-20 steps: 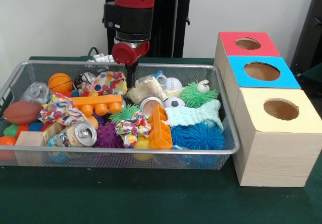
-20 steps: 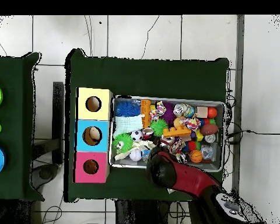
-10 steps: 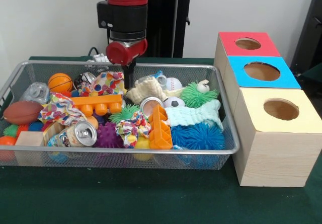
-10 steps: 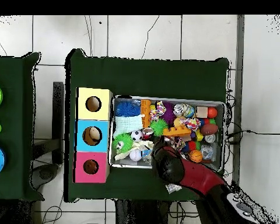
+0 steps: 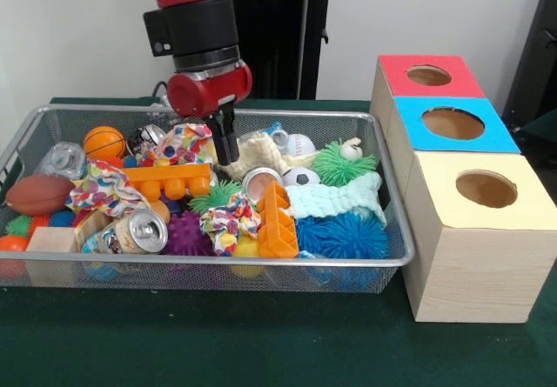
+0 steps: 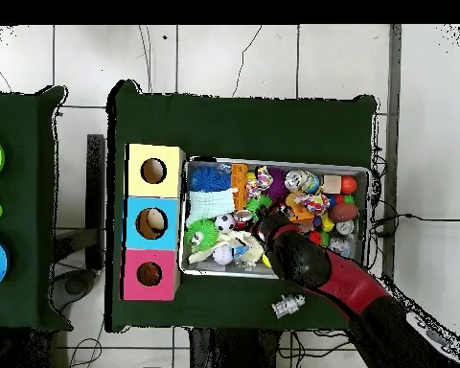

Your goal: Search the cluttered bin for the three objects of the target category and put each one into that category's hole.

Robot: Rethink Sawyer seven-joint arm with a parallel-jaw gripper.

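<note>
Hanging low over the far middle of the bin point(image 5: 383, 187), the gripper point(image 5: 228, 154) is seen just left of the cream cloth point(image 5: 254, 154); whether the jaws are parted cannot be told.

Arm point(image 5: 187, 13) was glossy red w/ a black band round the wrist section, ending in a rounded red knob. Below the knob hung a slim black gripper point(image 5: 226, 148), fingers not distinguishable. Pedestal point(image 5: 287, 35) behind was black, w/ a thin pale cable down its front. From overhead, arm point(image 6: 315, 273) showed red w/ black patches.
</note>
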